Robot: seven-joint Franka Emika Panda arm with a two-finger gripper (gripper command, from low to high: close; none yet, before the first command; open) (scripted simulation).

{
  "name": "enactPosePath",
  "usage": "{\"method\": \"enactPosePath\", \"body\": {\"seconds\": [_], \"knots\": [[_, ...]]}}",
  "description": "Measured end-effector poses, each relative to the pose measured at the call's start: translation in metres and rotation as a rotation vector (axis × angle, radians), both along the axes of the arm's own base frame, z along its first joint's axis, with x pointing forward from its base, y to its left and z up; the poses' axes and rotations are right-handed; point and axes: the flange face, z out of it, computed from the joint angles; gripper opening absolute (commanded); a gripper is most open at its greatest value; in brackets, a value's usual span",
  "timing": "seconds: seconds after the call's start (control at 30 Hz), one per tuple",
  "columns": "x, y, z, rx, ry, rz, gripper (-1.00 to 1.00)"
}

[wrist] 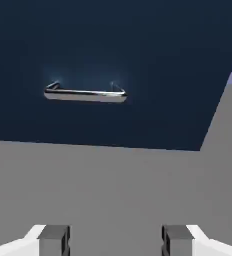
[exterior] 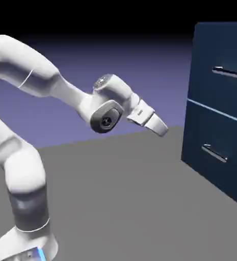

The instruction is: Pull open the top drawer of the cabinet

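The dark navy cabinet (exterior: 207, 127) stands at the right of the exterior view. Its top drawer (exterior: 212, 51) is shut flush, with a silver bar handle (exterior: 227, 72). My gripper (exterior: 162, 128) hangs in the air well to the left of the cabinet, tilted down and to the right, below the level of the top handle. In the hand view the gripper (wrist: 115, 241) is open, with grey fingertips (wrist: 54, 239) apart and nothing between them. That view faces a navy front near the table, so its handle (wrist: 85, 94) looks like the lower drawer's.
The lower drawer's handle (exterior: 214, 153) sits under a pale seam (exterior: 217, 112) that splits the two fronts. Grey table (exterior: 120, 193) stretches between the arm's base and the cabinet's foot.
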Motion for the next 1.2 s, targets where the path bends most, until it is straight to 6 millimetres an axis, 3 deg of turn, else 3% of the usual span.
{"method": "enactPosePath", "body": {"seconds": [0.3, 0.7, 0.97, 1.2], "knots": [[0.057, -0.042, 0.016, 0.312, -0.016, -0.196, 0.00], [0.123, -0.090, 0.011, 0.649, -0.057, -0.467, 0.00], [0.160, -0.106, 0.007, 0.830, -0.124, -0.626, 0.00], [0.189, -0.105, 0.010, 0.968, -0.213, -0.729, 0.00]]}}
